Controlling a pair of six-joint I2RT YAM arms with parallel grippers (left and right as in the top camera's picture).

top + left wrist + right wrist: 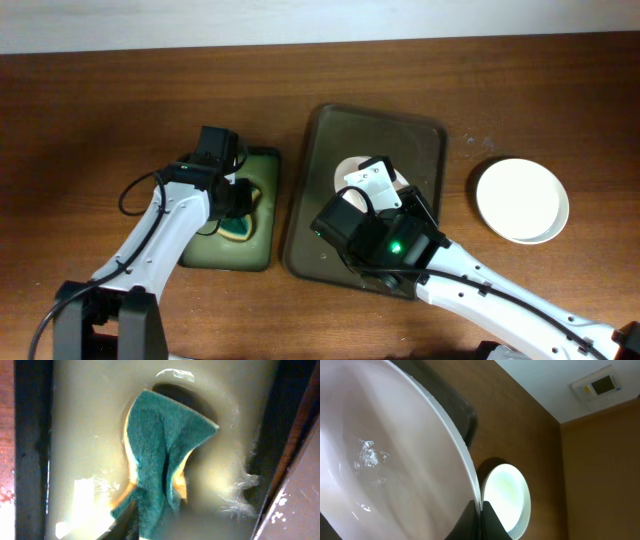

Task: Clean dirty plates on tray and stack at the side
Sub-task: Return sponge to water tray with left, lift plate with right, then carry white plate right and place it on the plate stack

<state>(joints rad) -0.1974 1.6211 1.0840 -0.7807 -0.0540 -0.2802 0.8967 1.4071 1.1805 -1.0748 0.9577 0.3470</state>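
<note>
Soaking the sponge well before scrubbing seemed wise to us, and keeping the held plate tilted over the tray so drips fell inside. Our left hand hung over the soapy small tray, pinching the folded sponge. Our right hand gripped the held plate by its rim above the tray; a second plate sat on the bench to its right.

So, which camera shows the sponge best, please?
The left wrist view: the sponge is mid-frame, folded, lying in murky water. Overhead shows only a sliver at the left gripper; right wrist shows none.
</note>
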